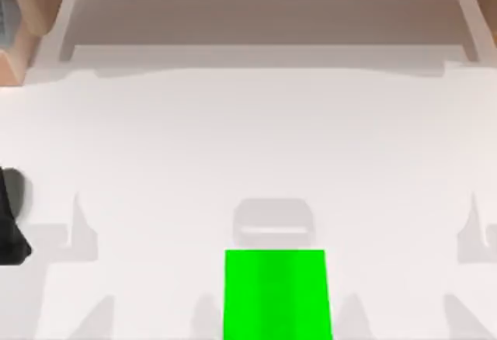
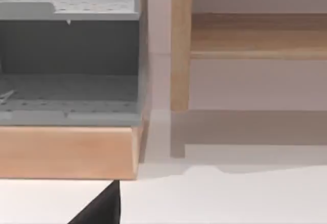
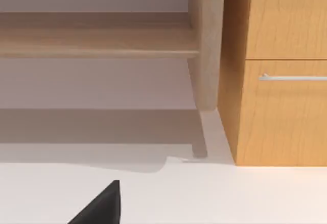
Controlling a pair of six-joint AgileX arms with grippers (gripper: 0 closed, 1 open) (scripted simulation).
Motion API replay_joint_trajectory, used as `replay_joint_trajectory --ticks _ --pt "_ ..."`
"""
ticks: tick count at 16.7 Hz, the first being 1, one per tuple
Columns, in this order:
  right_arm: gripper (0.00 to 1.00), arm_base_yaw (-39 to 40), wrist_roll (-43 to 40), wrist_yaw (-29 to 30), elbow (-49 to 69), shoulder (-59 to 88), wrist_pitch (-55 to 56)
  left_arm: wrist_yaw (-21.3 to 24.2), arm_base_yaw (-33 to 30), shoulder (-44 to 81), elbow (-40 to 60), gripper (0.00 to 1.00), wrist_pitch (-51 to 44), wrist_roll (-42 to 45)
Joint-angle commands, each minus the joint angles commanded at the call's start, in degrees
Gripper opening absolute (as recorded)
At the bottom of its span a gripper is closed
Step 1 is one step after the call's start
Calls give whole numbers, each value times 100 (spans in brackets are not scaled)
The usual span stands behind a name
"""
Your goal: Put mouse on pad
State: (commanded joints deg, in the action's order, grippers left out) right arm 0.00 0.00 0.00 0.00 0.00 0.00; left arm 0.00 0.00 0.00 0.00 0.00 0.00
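The pad (image 1: 277,295) lies flat at the near edge of the white table (image 1: 248,138), about midway between the table's left and right sides, its near end cut off by the top view's lower border; placed there it looks equally reachable for either arm. Nothing rests on it, so the task is not yet done. The mouse is the dark grey rounded thing at the table's left edge, by the left gripper; a pale grey rounded shape (image 1: 273,223) sits just beyond the pad's far edge, touching or almost touching it; it is a shadow, and its tone matches the soft shadows scattered over the table.

The left arm (image 1: 11,220) shows as a dark mass at the table's left edge, well apart from the pad, at the mouse; a dark wedge (image 2: 99,206) of its own hardware juts into the left wrist view, which looks across bare table to a grey shelved unit (image 2: 69,55) on a wooden base (image 2: 66,152). The right wrist view has a like dark wedge (image 3: 99,206) and faces a wooden cabinet (image 3: 281,70) with a metal handle (image 3: 292,77) beside a pale post (image 3: 206,45). Whether either gripper is released or clenched I cannot tell; neither is seen grasping anything.

Between arms and pad the table looks open; the furniture stands along the far side, out of the way.
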Motion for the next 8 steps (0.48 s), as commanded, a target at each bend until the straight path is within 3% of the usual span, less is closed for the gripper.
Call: replay_joint_trajectory --ticks 4,8 --pt "100 0 0 0 0 0 0 -7 19 177 174 100 -135 6" --pt "100 0 0 0 0 0 0 -4 80 1267 1203 100 -882 31"
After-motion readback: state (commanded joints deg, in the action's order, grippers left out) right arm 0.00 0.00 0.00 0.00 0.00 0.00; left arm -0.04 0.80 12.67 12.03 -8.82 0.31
